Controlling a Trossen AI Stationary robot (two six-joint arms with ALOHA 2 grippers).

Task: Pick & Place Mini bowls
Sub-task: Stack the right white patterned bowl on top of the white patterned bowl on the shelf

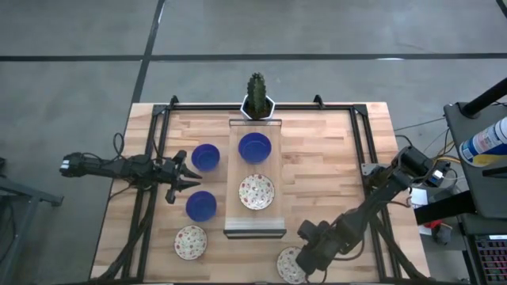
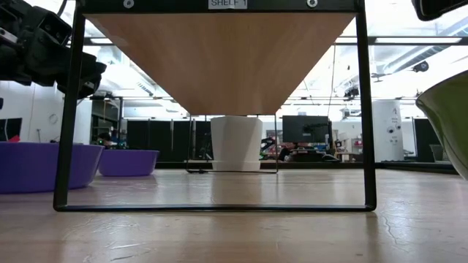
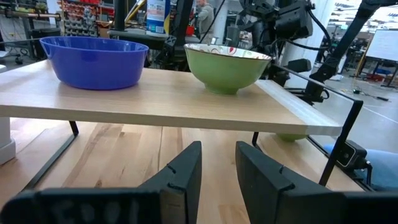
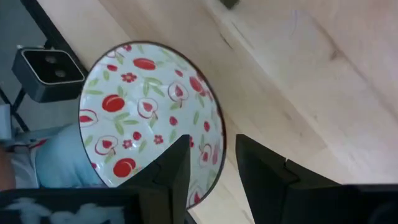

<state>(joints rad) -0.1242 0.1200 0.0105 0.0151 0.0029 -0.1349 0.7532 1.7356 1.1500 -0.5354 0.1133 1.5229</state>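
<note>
Dark fingers of the right gripper are standing parted astride the rim of a cream bowl with red fruit and green leaves, at the table's near edge just right of the raised wooden shelf. On that shelf a blue bowl and a second patterned bowl are sitting. Left of the shelf, the left gripper is hovering, fingers parted and empty, between two blue bowls, with a third patterned bowl nearer.

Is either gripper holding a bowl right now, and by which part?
Right gripper straddles the rim of the cream speckled bowl, fingers apart, not clamped. Left gripper is open, empty.
</note>
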